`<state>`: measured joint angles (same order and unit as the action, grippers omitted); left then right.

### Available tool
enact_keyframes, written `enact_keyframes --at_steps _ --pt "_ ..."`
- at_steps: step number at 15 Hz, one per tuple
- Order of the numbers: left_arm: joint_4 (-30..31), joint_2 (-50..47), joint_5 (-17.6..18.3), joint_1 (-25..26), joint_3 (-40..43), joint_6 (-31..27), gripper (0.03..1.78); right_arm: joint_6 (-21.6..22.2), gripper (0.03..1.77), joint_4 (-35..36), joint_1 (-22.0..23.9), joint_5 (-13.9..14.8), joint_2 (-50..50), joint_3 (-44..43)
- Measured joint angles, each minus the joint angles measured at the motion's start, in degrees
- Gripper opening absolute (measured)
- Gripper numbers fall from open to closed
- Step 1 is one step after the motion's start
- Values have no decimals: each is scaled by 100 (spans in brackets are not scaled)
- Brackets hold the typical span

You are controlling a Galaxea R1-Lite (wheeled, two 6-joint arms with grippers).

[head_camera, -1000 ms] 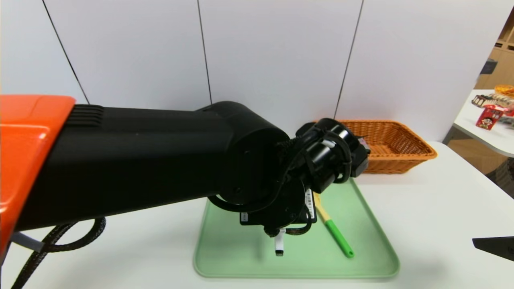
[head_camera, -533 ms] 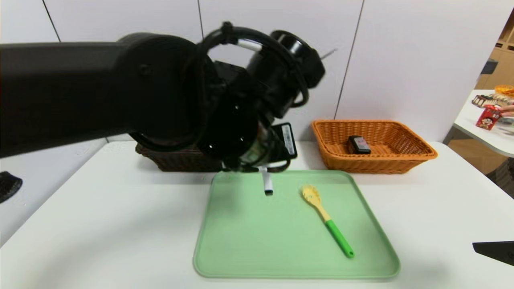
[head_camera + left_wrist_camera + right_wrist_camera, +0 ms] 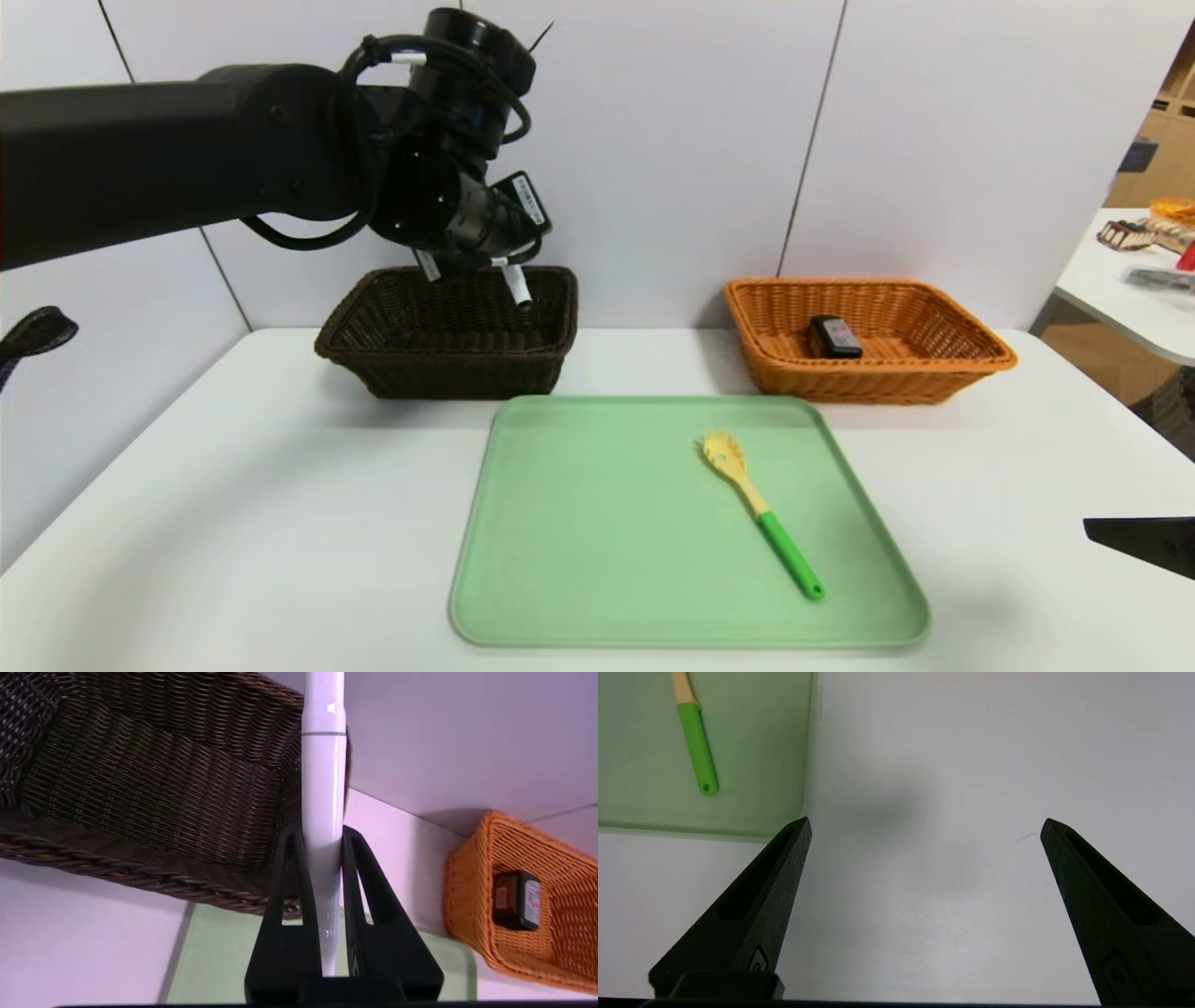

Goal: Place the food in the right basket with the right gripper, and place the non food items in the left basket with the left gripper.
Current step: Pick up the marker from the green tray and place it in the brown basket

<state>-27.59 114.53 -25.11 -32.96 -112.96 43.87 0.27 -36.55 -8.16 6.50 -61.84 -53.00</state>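
A: Left first. Dark brown wicker basket [image 3: 448,331] at table's back left, nothing visible inside. Left gripper [image 3: 495,271] hanging over its right end, fingers clamped on white marker [image 3: 516,286].

B: Marker handling?

A: Light, stiff, glossy barrel, so probably slippery. Pinched across the barrel at one end, most of the length sticking out past the fingertips [image 3: 292,835] in the left wrist view. Grip looks adequate for something this light.

B: Axis?

A: Long axis in line with the fingers, free end slanting down toward the basket's interior, near the right wall. Tip colour hard to confirm from here.

B: Middle?

A: Light green tray [image 3: 560,579], front centre. Pasta spoon [image 3: 761,513] flat on its right half, yellow toothed head toward the back, green handle toward front right, axis diagonal. Rigid, light plastic by the look; best taken across the handle, narrow and even there.

B: Right side?

A: Orange wicker basket [image 3: 971,359] at back right, small black carton [image 3: 834,336] lying inside near its left end, food apparently done. Right gripper [image 3: 924,826] parked low over bare table beside the tray's front right corner, fingers spread wide, holding nothing.

B: Remaining?

A: Marker not yet released; spoon untouched.
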Motion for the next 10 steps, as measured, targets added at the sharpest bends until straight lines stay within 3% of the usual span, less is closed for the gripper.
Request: enact_keyframes --at_steps 3,10 --pt "-27 208 67 245 -7 315 20 -2 170 -5 0 -27 51 2" --pt "116 614 41 861 -7 2092 20 -24 170 -18 0 -55 291 235"
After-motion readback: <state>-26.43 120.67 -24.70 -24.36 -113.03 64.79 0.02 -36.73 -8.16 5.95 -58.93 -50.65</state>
